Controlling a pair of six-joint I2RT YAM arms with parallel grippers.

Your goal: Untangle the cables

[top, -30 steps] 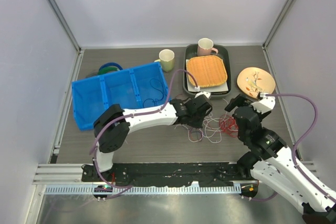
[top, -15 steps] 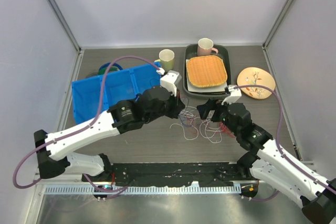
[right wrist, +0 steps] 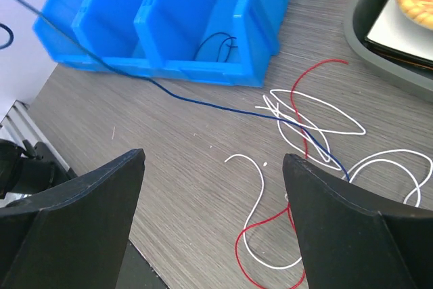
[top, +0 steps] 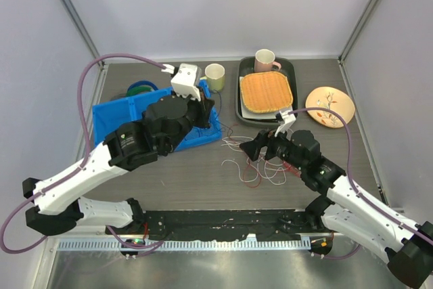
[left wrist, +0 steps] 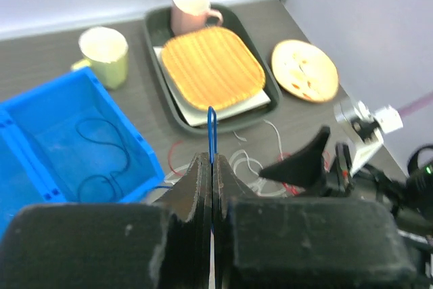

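Observation:
The cables (top: 256, 165) lie as a loose tangle of red, white and dark blue wires on the table, in front of the tray. My left gripper (top: 206, 109) is raised over the right end of the blue bin (top: 128, 123). It is shut (left wrist: 212, 162) on the dark blue cable (left wrist: 211, 126), whose loop sticks up between the fingers. That cable (right wrist: 203, 103) hangs slack from my left gripper into the tangle (right wrist: 308, 126). My right gripper (top: 260, 148) hangs open and empty (right wrist: 213, 167) well above the tangle's left side.
A second dark cable (left wrist: 101, 160) lies inside the bin. A dark tray (top: 241, 93) holds an orange woven mat (top: 267, 91) and a pink mug (top: 265, 61). A cream mug (top: 215, 77), a flowered plate (top: 329, 106) and a green-blue coiled band (top: 141, 88) stand nearby.
My left gripper has risen and moved back-left from the tangle to over the bin, drawing the dark blue cable out. My right gripper has moved left over the tangle.

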